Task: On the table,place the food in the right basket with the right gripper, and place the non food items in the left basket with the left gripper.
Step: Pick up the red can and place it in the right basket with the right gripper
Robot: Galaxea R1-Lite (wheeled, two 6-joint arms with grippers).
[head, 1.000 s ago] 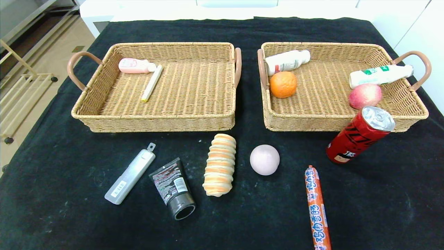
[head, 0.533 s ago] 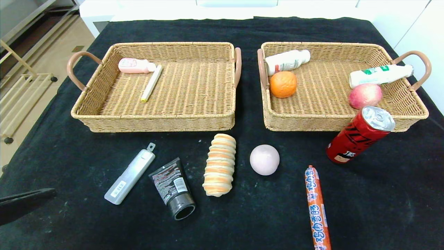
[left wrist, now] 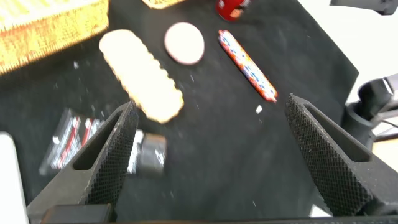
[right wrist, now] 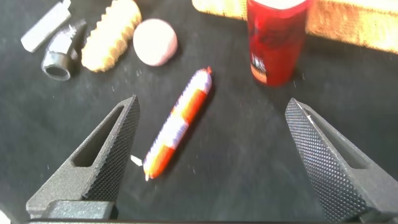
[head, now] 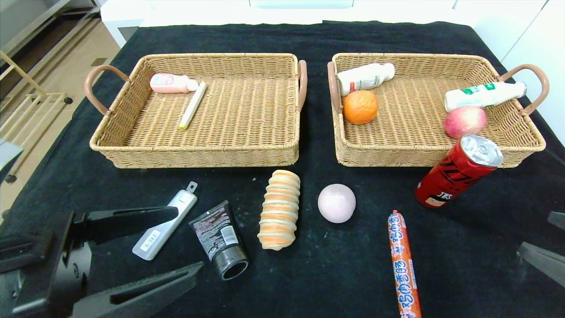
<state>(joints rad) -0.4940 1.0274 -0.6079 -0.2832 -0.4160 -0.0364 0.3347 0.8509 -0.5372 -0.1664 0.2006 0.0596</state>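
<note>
The left gripper [head: 172,240] hovers well above the near left of the surface [head: 463,274] with its fingers [head: 132,217] spread fully apart and holding nothing. One finger lies over the middle of the grey utility knife [head: 167,221], and the other reaches toward the black tube [head: 219,238]; both non-food items thus lie just ahead of or between the open fingers, and the left arm is plainly the nearer one to them. The utility knife is a slim grey bar with a white label, its long axis running diagonally from near left up toward the left basket [head: 198,152]. The black tube lies just to its right, cap end nearest the robot, long axis tilted the opposite way. In the left wrist view the tube [left wrist: 106,149] appears just beside one finger [left wrist: 102,158]. The right gripper [right wrist: 211,155], seen only at the right edge in the head view, also stands wide open and empty; the sausage [right wrist: 177,124] lies between and ahead of its fingers, long axis running roughly away from the robot. The red can [head: 457,172] stands upright just before the right basket [head: 441,154]. The striped bread roll [head: 279,210] and pale round ball [head: 337,203] lie between the two arms. A likely first grasp is across the knife's narrow width.
</note>
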